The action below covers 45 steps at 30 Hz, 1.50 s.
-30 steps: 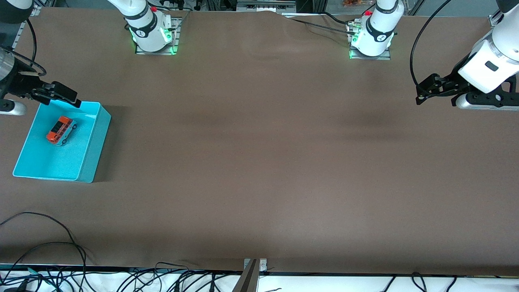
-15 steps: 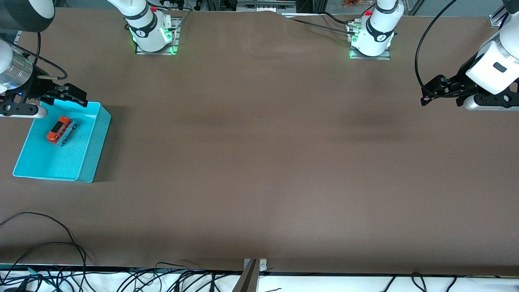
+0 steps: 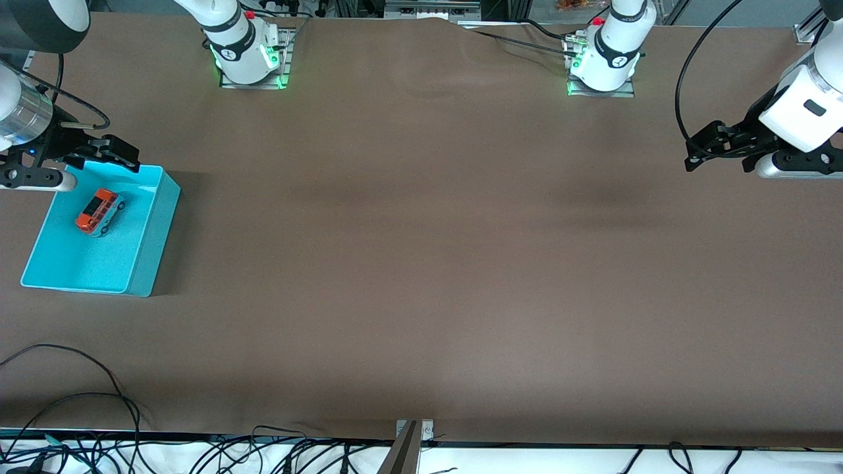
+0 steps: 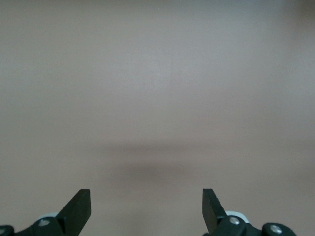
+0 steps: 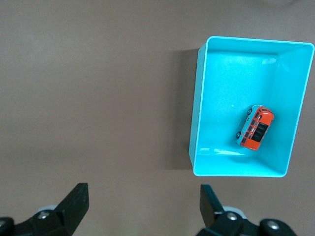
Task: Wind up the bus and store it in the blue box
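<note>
Surface: wide open across the middle.
Blue box: walls block low passes; top open above the bus.

The tabletop wears a brown, matt covering, smooth and cloth-like, with a slight ripple at its edge between the two arm bases. The blue box looks like smooth moulded plastic, its inner walls catching soft, shiny highlights, while its floor seems finely speckled. The bus inside it has a glossy orange-red top and a paler, smooth lower body, also plastic by the look. The arms' casings are glossy white plastic, and the right arm's wrist shows a band of brushed metal. Both pairs of jaws are matt black, with small bright metal screws at their roots.
</note>
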Each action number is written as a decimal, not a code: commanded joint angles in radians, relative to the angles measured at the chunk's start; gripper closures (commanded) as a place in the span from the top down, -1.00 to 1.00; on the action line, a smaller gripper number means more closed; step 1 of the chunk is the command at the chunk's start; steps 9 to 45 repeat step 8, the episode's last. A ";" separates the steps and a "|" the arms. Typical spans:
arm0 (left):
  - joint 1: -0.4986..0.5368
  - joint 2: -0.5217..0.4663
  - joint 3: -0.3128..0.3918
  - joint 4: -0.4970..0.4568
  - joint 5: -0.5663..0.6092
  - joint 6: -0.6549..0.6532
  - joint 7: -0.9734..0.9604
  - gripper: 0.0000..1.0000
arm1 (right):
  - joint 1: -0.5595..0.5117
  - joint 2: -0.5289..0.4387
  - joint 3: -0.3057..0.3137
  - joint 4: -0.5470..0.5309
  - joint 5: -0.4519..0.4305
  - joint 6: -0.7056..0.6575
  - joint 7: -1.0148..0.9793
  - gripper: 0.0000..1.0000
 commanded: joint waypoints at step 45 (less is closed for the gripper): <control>0.002 0.008 0.000 0.030 0.012 -0.025 -0.005 1.00 | 0.004 -0.001 -0.005 0.008 -0.002 -0.006 -0.012 1.00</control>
